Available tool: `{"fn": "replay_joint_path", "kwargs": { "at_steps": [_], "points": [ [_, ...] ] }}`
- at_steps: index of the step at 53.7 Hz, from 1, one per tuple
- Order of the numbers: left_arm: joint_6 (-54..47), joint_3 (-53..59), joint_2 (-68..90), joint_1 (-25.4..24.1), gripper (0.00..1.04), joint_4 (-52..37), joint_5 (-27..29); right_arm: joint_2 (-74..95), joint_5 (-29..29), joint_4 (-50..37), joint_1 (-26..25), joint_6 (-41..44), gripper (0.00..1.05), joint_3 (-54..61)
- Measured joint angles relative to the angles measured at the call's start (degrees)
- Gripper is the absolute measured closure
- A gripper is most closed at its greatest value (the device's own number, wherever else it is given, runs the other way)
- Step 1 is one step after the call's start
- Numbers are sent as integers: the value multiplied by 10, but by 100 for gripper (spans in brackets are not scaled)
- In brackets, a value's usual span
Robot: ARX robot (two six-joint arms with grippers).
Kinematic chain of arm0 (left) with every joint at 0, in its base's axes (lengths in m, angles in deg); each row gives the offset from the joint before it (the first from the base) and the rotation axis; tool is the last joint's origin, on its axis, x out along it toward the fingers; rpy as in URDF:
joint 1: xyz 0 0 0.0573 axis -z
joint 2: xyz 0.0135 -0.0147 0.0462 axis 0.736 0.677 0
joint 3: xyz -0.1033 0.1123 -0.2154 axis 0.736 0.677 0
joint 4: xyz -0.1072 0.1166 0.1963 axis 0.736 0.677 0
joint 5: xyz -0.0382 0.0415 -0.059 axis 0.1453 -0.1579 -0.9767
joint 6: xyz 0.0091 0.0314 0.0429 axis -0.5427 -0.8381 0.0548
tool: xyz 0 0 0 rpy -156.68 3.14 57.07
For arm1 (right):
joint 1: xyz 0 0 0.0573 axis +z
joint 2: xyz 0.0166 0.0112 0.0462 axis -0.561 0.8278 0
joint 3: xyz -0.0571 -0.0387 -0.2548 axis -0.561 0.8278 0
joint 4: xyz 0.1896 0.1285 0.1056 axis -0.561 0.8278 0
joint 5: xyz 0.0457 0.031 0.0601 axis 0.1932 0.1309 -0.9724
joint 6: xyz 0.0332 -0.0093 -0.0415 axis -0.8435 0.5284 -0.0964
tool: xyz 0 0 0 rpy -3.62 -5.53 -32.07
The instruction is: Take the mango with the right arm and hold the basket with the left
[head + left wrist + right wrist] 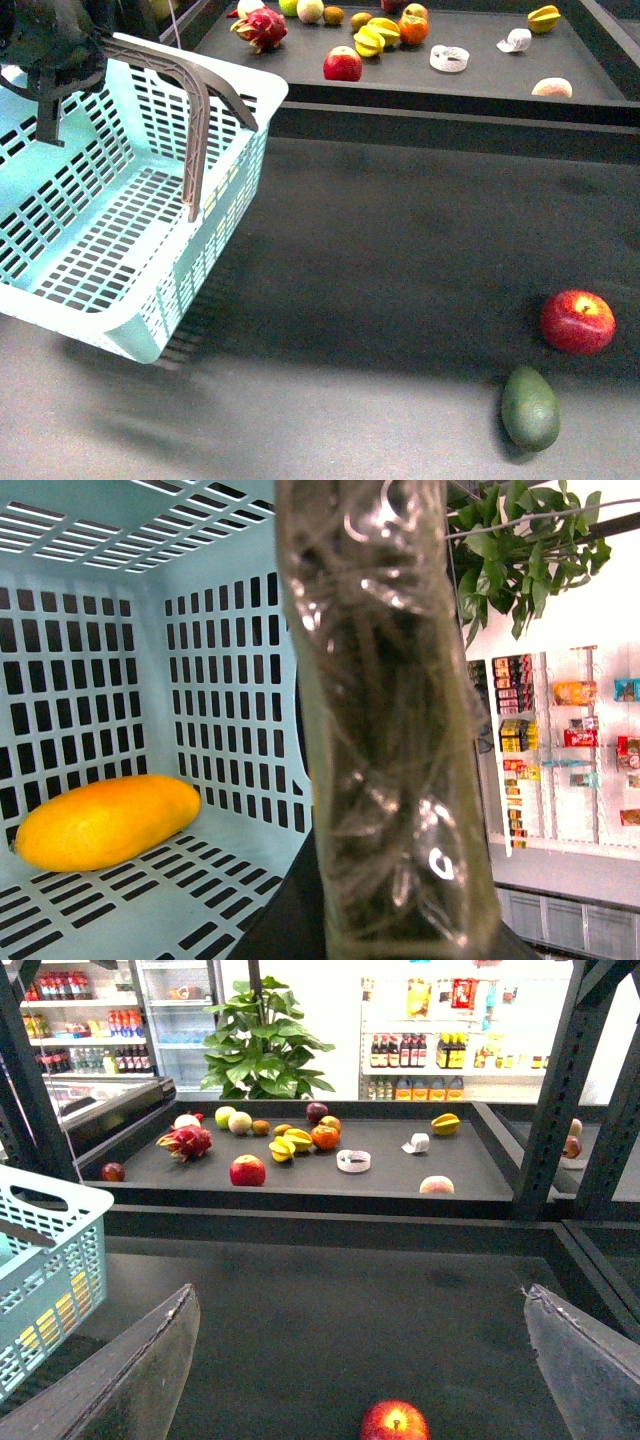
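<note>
Basket: tilted, lifted at my left; left gripper at its handle, I cannot tell the jaw state
Mango: inside basket on its floor; long axis along the wall foot
Right gripper: jaws wide, empty; over table, red apple below
Writing: none legible

On my left the basket sits tilted above the desk, and in the left wrist view I see the mango lying inside it, against a slotted wall. Far right and near me, the apple rests on the desk with the avocado just before it. Behind, a raised tray carries scattered fruit.
</note>
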Motion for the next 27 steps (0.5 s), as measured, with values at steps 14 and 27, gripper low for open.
{"fn": "replay_joint_path", "kwargs": {
  "at_steps": [14, 27],
  "points": [
    [30, -28, 53, -9, 97, 15, 4, 0, 0, 0, 0, 0, 8, 0],
    [53, -49, 78, -13, 97, 23, 9, 0, 0, 0, 0, 0, 8, 0]
  ]
}}
